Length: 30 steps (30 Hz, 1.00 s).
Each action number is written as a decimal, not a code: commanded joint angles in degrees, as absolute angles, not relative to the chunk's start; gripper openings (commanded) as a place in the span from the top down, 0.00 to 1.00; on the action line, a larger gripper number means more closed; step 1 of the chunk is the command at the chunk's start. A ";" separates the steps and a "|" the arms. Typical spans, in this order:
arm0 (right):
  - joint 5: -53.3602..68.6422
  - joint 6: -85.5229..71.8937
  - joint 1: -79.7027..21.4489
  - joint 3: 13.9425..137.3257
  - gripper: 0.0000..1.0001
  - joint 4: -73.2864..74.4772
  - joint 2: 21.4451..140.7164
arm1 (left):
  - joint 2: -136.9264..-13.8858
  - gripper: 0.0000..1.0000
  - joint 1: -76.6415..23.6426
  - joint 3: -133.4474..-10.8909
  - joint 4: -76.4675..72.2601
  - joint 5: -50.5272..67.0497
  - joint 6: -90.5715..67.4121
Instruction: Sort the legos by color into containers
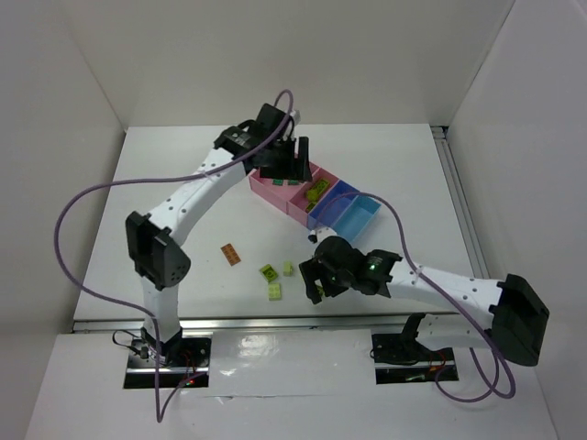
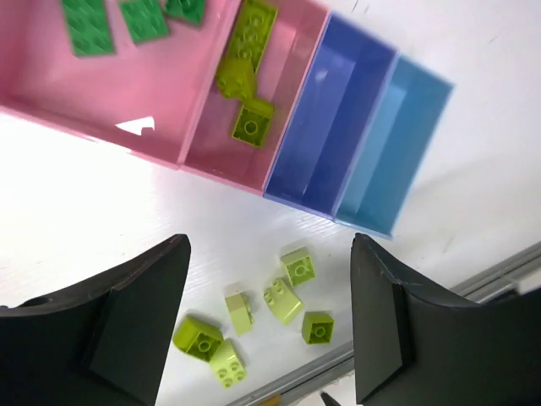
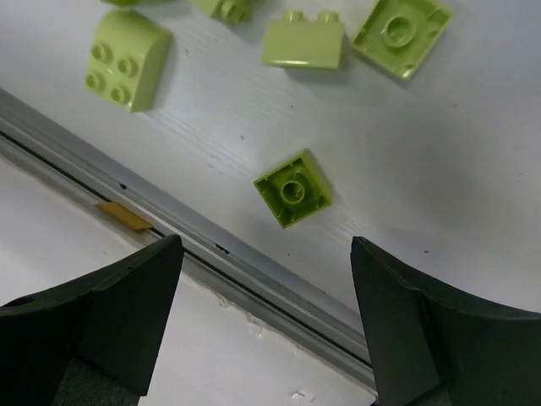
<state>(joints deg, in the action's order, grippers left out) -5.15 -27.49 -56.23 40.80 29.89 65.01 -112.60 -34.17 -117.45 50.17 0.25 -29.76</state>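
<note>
The containers stand in a row: a pink bin (image 2: 127,93) with three dark green legos (image 2: 89,25), a second pink bin (image 2: 287,76) with three lime legos (image 2: 252,123), a periwinkle bin (image 2: 330,127) and a light blue bin (image 2: 393,148). My left gripper (image 2: 270,241) hangs open and holds nothing above the pink end (image 1: 275,188) of the row. Several lime legos (image 2: 283,300) lie loose on the table. My right gripper (image 3: 266,244) is open over them, one upturned lime brick (image 3: 292,188) just ahead of its fingers. An orange-brown lego (image 1: 231,254) lies further left.
A metal rail (image 3: 211,245) marks the table's near edge, right under my right gripper (image 1: 316,280). White walls close in the table on the left, back and right. The left arm's purple cable (image 1: 69,211) loops over the left side.
</note>
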 commanded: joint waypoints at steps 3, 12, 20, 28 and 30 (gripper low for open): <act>-5.97 -27.24 -58.45 40.43 0.12 28.30 72.76 | -104.16 0.21 -30.85 -114.97 51.86 -3.16 -27.51; -8.26 -27.77 -58.45 40.52 0.21 22.33 77.95 | -102.12 0.22 -27.77 -111.18 52.38 -0.88 -26.02; -10.54 -28.30 -58.45 41.75 0.38 18.98 83.14 | -102.13 0.22 -27.77 -111.18 52.38 -0.35 -25.40; -18.61 -29.44 -58.45 48.67 0.65 28.10 78.14 | -102.13 0.22 -27.77 -108.99 52.38 -2.11 -25.40; -21.43 -29.44 -58.45 51.05 0.65 30.05 76.73 | -102.13 0.22 -27.77 -106.89 52.38 -2.11 -25.40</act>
<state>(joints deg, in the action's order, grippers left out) -14.70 -28.67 -58.15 45.32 26.41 80.71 -102.35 -27.66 -108.88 52.31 -1.43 -26.87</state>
